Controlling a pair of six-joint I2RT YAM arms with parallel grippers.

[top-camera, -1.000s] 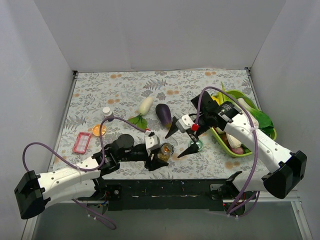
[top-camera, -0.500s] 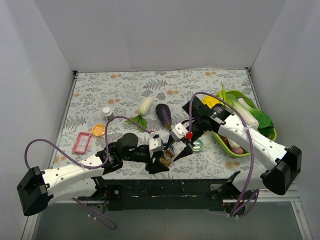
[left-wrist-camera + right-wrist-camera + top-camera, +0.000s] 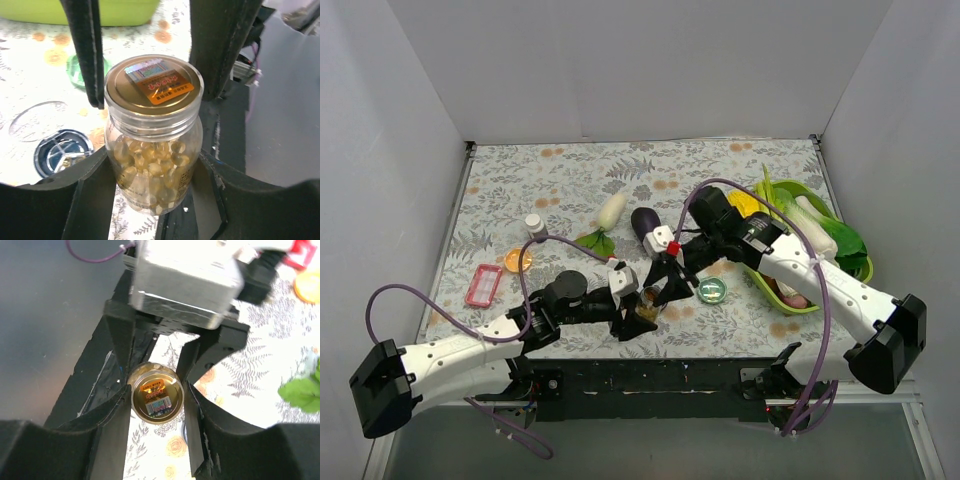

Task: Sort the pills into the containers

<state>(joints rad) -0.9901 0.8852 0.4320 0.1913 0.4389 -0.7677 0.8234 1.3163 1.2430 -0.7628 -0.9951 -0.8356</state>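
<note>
Amber bottle (image 3: 151,170) stands upright between both sets of jaws. Its long axis is vertical and its yellowish cap (image 3: 153,85) points up, facing the right wrist camera. Pale gel capsules show inside.

Left gripper (image 3: 153,159): jaws closed on the bottle's body, one finger pressed against each side of the glass, below the cap.

Right gripper (image 3: 157,390): comes in from above. Jaws are parted about the cap's width and straddle it, one finger at each side of the rim. They grip it.

Around, on the patterned table (image 3: 550,170):
- Green-topped tin (image 3: 75,70) lies outside the right jaws, partly hidden behind one finger.
- Blue tin (image 3: 60,152) sits just beside the left jaws, its edge covered by a finger.
- Lime-green tray (image 3: 110,12) lies well beyond both.
- Eggplant (image 3: 645,228) lies near, behind the right jaws.
</note>
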